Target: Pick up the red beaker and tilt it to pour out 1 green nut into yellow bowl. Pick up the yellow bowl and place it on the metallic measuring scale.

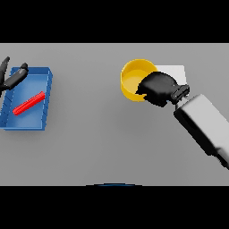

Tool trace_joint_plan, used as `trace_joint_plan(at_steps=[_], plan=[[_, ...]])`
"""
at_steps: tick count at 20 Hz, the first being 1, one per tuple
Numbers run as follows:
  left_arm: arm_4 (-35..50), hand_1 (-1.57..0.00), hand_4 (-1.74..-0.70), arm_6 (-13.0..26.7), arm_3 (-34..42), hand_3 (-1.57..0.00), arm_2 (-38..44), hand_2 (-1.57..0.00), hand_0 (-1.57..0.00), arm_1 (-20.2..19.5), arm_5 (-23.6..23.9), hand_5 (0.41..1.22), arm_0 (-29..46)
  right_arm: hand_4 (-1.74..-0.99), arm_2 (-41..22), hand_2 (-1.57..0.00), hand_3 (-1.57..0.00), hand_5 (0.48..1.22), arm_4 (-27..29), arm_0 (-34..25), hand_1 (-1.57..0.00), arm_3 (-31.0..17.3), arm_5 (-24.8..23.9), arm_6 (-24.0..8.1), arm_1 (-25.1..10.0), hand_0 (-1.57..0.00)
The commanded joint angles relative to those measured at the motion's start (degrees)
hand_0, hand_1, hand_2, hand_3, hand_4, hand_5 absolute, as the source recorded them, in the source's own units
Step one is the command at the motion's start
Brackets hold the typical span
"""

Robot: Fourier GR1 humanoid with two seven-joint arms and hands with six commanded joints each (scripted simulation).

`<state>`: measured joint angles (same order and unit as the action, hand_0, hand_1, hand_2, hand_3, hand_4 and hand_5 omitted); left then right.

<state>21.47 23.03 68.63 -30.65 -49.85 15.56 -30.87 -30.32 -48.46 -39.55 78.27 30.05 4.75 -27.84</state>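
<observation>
Round yellow plastic bowl sitting on the grey table right of centre, touching the left edge of the pale flat square plate of the metallic measuring scale, with the dark right hand curled over the bowl's near right rim, seemingly gripping it. Scale just right of and slightly beyond the bowl, so only a short carry rightward needed. Far off at the left edge, left hand with relaxed fingers, empty, above the blue rectangular tray holding a long red piece lying diagonally; no readable labels or writing anywhere

The right hand grips the yellow bowl beside the scale.
</observation>
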Motion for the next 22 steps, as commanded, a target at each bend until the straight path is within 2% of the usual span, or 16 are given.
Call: trace_joint_plan(at_steps=[1,3,5,10,11,12,15,17,22], plan=[[0.0,0.0,-0.73,0.0,0.1,0.0,0.0,0.0,0.0,-0.1,-0.2,0.715,-0.1,-1.741,0.9,-1.54,-1.15,1.221,0.3,0.0,-1.57,-0.8,-0.6,0.9,-0.8,-1.57],[-0.2,0.0,-0.73,1.6,0.6,0.0,-0.2,0.0,0.0,0.0,0.5,0.717,-0.5,-1.741,2.4,-1.53,-1.15,1.221,0.1,-0.5,-1.57,-3.9,-2.6,-0.3,-0.9,-1.57],[0.0,0.0,-0.73,2.9,1.0,0.0,-0.5,0.0,0.0,-0.3,0.4,0.724,-0.3,-1.741,3.2,-1.54,-1.15,1.221,0.0,-0.9,-1.57,-6.8,-3.8,0.8,-1.8,-1.57],[-0.2,0.0,-0.73,2.3,1.8,0.0,-0.4,0.0,0.0,-0.7,1.1,0.735,0.7,-1.741,5.0,-1.54,-1.15,1.221,-1.1,-2.6,-1.57,-15.8,-9.6,3.3,-2.6,-1.57],[-0.1,0.0,-0.73,2.3,1.5,0.0,-0.3,0.0,0.0,-0.8,0.9,0.734,0.9,-1.741,5.3,-1.54,-1.15,1.221,-1.5,-3.6,-1.57,-18.6,-10.4,2.7,-2.0,-1.57],[-0.2,0.0,-0.72,2.6,2.1,0.0,-0.4,0.0,0.0,-1.1,0.9,0.732,1.1,-1.741,5.6,-1.52,-1.16,1.221,-1.7,-3.9,-1.57,-20.3,-11.2,3.7,-2.5,-1.57],[0.3,0.0,-0.72,3.2,1.4,0.0,0.0,0.0,0.0,-1.1,0.6,0.717,0.6,-1.741,6.3,-1.47,-1.24,1.221,-2.0,-4.2,-1.57,-25.3,-13.5,3.9,-1.0,-1.57],[0.1,0.0,-0.73,3.4,2.1,0.0,-0.3,0.0,0.0,-1.1,0.9,0.713,1.1,-1.741,7.2,-1.45,-1.29,1.221,-1.7,-5.0,-1.57,-28.5,-13.8,4.5,-0.8,-1.57],[-0.1,0.0,-0.73,3.5,1.7,0.0,-0.6,0.0,0.0,-0.5,0.9,0.714,0.7,-1.741,8.4,-1.39,-1.41,1.221,-0.8,-5.1,-1.57,-32.8,-13.9,5.3,0.6,-1.55]])
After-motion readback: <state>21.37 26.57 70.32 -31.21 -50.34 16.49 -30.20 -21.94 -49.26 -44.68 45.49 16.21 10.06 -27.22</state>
